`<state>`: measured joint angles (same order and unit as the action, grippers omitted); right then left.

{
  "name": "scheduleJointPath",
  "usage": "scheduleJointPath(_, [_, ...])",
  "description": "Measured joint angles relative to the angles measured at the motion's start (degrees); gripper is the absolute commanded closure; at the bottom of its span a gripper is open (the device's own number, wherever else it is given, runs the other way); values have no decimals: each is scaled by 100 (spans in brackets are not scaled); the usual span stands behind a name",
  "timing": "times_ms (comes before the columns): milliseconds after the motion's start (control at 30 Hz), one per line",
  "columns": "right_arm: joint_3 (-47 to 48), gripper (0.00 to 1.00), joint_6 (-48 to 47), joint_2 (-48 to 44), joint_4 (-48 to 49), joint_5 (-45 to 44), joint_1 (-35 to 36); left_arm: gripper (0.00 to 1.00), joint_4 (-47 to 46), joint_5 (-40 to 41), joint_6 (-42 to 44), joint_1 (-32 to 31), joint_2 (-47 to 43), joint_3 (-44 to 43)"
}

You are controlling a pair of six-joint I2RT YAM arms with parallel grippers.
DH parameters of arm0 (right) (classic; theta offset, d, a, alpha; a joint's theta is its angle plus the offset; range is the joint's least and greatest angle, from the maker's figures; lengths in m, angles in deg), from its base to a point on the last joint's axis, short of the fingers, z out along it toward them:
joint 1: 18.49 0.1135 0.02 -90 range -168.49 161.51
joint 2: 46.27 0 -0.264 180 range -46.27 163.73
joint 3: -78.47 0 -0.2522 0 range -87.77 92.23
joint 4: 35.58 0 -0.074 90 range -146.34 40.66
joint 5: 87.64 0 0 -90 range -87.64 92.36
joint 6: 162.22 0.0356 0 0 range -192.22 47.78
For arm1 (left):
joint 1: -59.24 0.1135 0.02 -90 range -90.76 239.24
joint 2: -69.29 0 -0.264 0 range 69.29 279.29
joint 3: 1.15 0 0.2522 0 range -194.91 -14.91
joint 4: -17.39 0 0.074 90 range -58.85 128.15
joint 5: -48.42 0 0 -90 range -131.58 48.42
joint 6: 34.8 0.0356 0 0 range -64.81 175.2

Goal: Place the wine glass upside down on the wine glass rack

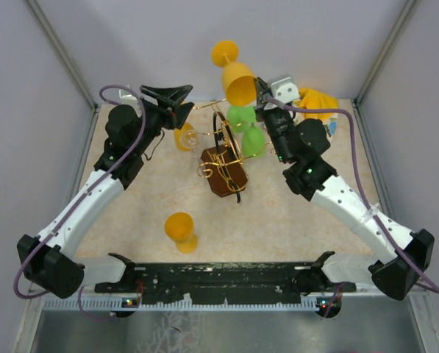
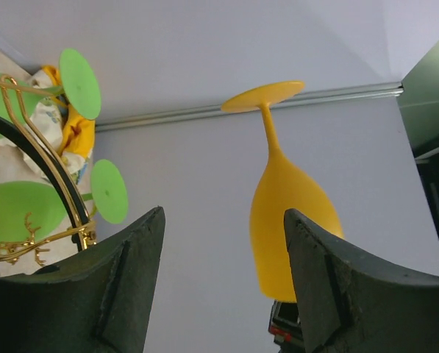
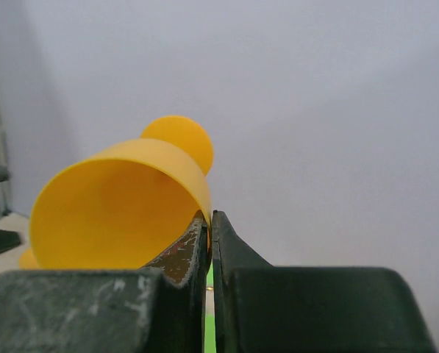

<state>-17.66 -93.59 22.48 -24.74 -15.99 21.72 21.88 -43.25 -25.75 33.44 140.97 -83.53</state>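
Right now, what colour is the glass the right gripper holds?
Orange-yellow glass, clearest in the right wrist view.

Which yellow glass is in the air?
The yellow glass in the right gripper, pinched by its rim. The front glass stands on the table; the third glass is by the rack.

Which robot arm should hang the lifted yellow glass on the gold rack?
Left, after the right hand passes it over. The right hand grips the yellow wine glass by its rim, on its side, near the wine glass rack. The left hand is open and empty.

The wine glass (image 1: 239, 82) looks like smooth matt plastic; the wine glass rack (image 1: 223, 170) is glossy gold wire on dark wood.
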Motion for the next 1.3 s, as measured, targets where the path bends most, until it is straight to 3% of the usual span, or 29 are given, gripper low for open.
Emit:
scheduleJointPath(333, [-149, 100, -184, 385, 667, 304, 879, 29, -634, -146, -605, 160, 35, 243])
scheduleJointPath(567, [-188, 100, -186, 592, 704, 367, 966, 32, -850, -162, -680, 173, 33, 267])
scheduleJointPath(900, [-297, 100, -129, 603, 807, 566, 1117, 47, -1128, -289, -741, 186, 79, 345])
scheduleJointPath(1167, [-339, 100, -120, 623, 846, 612, 1143, 49, -1318, -286, -754, 201, 118, 476])
scheduleJointPath(1300, [-479, 100, -140, 603, 911, 673, 1143, 44, -1329, -284, -752, 214, 129, 522])
